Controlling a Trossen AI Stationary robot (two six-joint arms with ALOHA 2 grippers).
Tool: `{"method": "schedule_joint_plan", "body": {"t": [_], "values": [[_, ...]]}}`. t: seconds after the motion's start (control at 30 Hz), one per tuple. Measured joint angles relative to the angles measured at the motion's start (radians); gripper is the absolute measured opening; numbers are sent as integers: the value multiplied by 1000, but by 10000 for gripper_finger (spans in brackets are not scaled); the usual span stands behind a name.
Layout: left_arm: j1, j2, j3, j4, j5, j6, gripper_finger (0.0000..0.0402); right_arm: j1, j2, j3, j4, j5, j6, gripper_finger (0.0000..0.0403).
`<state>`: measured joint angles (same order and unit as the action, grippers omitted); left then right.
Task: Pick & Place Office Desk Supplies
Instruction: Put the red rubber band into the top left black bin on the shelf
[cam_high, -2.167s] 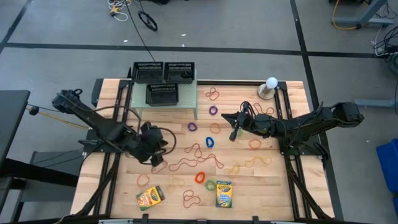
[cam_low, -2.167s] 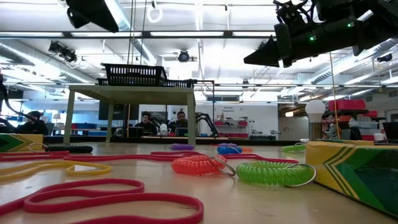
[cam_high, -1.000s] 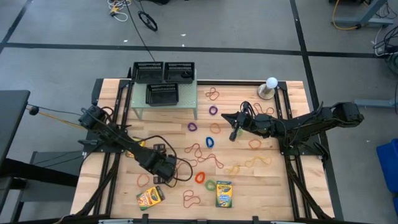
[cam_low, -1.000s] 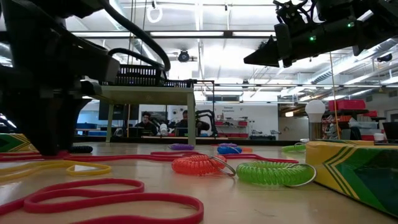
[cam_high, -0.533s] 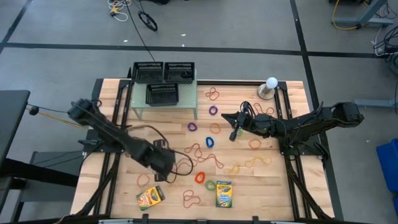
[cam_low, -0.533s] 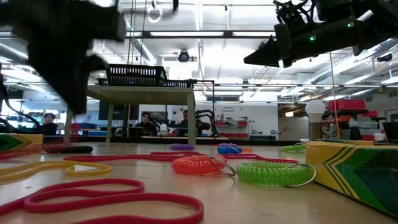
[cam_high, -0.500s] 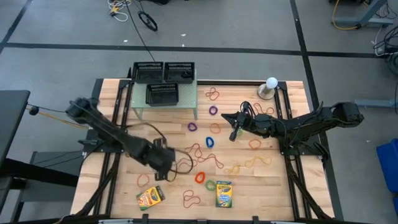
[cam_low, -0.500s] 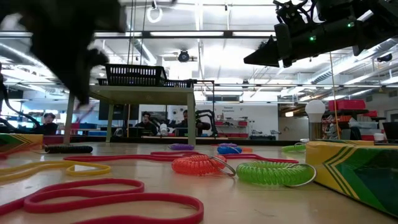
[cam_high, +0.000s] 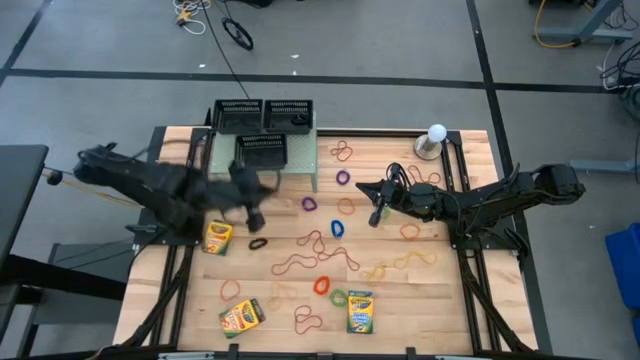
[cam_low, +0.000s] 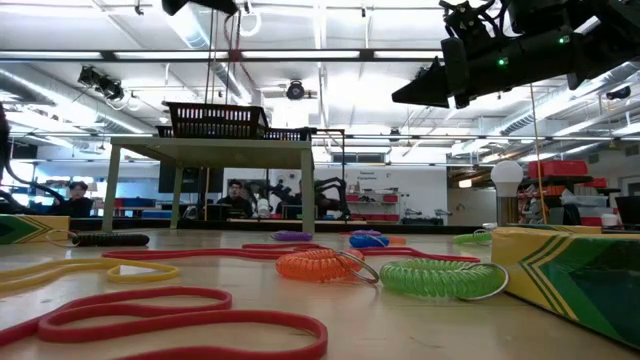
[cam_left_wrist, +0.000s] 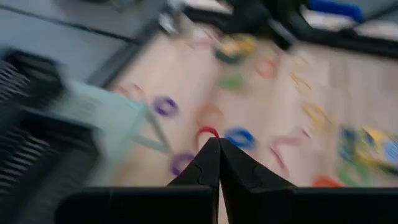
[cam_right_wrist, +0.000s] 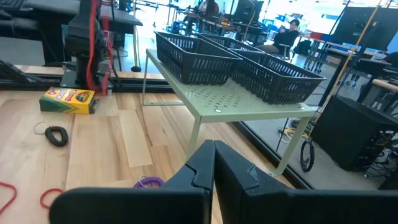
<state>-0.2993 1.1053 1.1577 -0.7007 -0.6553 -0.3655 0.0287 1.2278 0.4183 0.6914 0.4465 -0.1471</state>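
Observation:
My left gripper (cam_high: 252, 212) is raised high over the table's left half, beside the pale green shelf (cam_high: 300, 165), and is shut on a red rubber band (cam_low: 233, 45). The band hangs below it and shows as a red strip (cam_right_wrist: 95, 43) in the right wrist view. Three black mesh trays (cam_high: 261, 150) stand on the shelf. Many coloured bands (cam_high: 310, 262) lie loose on the wood. One crayon box (cam_high: 217, 237) lies flat below the left arm, and two more (cam_high: 241, 315) (cam_high: 359, 311) lie near the front edge. My right gripper (cam_high: 375, 215) hovers shut and empty right of centre. My left gripper pinches the red rubber band between its two shut fingers; a red arc (cam_left_wrist: 208, 131) shows right at the fingertips in its blurred wrist view. The band hangs slack below the fingers, lifted clear of the table. Which part of the loop is pinched does not show.
A white ball on a grey stand (cam_high: 436, 133) is at the far right corner. A black coil (cam_high: 258, 243) lies beside the crayon box under the left arm. Orange (cam_low: 320, 265) and green (cam_low: 435, 278) coils lie near the front.
My left gripper has risen fast from the bands at the table's near middle and swung toward the far edge and the shelf, turning as it went. The red band has come up off the wood with it and now hangs in the air. The other bands stay where they lay.

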Motion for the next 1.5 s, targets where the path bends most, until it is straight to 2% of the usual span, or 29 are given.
{"method": "schedule_joint_plan", "body": {"t": [0.17, 0.33, 0.43, 0.57, 0.73, 0.87, 1.17, 1.5], "values": [[177, -17, 108, 0, -22, 181, 5, 0, 0, 0, 0, 0, 0, 14], [410, -17, 190, -1, 0, 328, 5, 0, 0, 0, 0, 0, 0, 14], [573, -18, 199, -4, 67, 377, 5, 0, 0, 0, 0, 0, 0, 14], [790, -16, 199, -8, 221, 415, 5, 0, 0, 0, 0, 0, 0, 14], [959, 22, 200, -31, 344, 448, 5, 0, 0, 0, 0, 0, 0, 14], [1037, 58, 199, -88, 396, 463, 5, 0, 0, 0, 0, 0, 0, 14], [1139, 139, 199, -122, 428, 503, 5, 0, 0, 0, 0, 0, 0, 14], [1173, 219, 199, -223, 430, 508, 13, 0, 0, 0, 0, 0, 1, 14]]}}
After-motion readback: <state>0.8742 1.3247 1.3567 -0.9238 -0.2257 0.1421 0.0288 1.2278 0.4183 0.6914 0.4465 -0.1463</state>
